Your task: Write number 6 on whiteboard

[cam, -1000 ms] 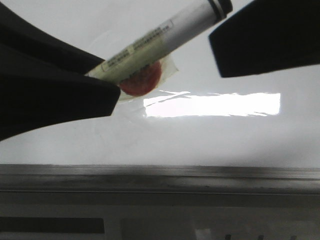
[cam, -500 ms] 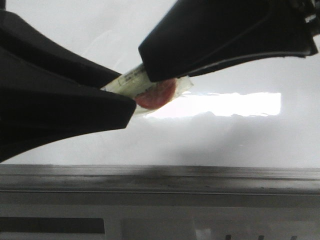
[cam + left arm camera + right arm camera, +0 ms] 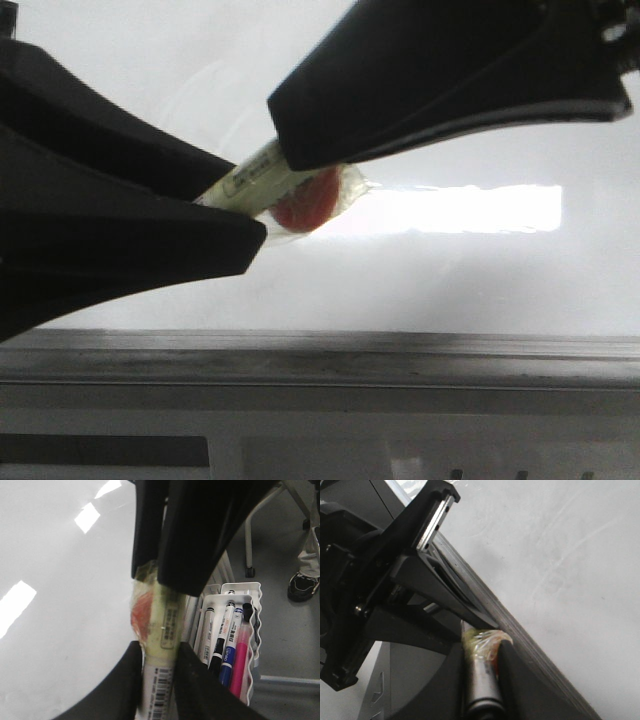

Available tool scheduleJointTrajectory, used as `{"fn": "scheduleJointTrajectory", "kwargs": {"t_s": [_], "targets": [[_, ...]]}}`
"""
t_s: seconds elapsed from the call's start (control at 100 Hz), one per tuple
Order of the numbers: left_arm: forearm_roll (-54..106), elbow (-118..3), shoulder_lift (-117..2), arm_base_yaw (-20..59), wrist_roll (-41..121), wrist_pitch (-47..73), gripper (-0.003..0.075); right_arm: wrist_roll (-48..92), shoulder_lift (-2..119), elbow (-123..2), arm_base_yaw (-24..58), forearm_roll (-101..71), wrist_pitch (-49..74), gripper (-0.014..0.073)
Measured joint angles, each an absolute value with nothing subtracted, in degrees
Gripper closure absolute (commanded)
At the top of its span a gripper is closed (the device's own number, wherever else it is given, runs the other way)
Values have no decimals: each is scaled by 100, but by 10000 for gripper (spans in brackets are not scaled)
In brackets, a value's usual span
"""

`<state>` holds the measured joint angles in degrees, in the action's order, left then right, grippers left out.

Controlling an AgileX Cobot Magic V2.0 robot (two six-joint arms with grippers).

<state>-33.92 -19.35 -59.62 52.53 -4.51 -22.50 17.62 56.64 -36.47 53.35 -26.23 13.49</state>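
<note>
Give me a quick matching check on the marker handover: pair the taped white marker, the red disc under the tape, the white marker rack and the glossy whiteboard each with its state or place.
Things:
1. taped white marker
2. red disc
3. white plastic marker rack
4. glossy whiteboard

States or places:
A. holds several pens, one pink
B. no black number drawn on the visible part
C. clamped by both the left gripper and the right gripper
D. wrapped against the marker barrel under clear tape

Pairs: 1-C, 2-D, 3-A, 4-B
</note>
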Motion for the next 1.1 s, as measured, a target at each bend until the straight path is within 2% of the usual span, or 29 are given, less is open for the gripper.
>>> {"fn": "scheduleJointTrajectory", "kwargs": {"t_s": [0.07, 0.15, 0.31, 0.5, 0.7, 0.76, 1.1], "targets": [[-3180, -1994, -5962, 5253, -509, -2209, 373, 1774, 5673, -3647, 5312, -2585, 1280, 665], [-2954, -2072, -5925, 5253, -534, -2190, 330, 1774, 5686, -3647, 5273, -2556, 1150, 665], [-2808, -2129, -5479, 5253, -542, -1846, 333, 1774, 5688, -3647, 5273, -2534, 891, 665], [-2669, -2129, -4187, 5253, -542, -766, 337, 1774, 5698, -3647, 5232, -2534, 326, 665], [-2495, -2129, -2807, 5253, -542, 34, 430, 1774, 5936, -3973, 4851, -2552, 387, 665], [-2480, -2129, -2517, 5253, -542, 284, 438, 1774, 5995, -4152, 4717, -2552, 421, 665], [-2463, -2129, -2203, 5253, -542, 774, 438, 1763, 6515, -5186, 3665, -2572, 1074, 665]]}}
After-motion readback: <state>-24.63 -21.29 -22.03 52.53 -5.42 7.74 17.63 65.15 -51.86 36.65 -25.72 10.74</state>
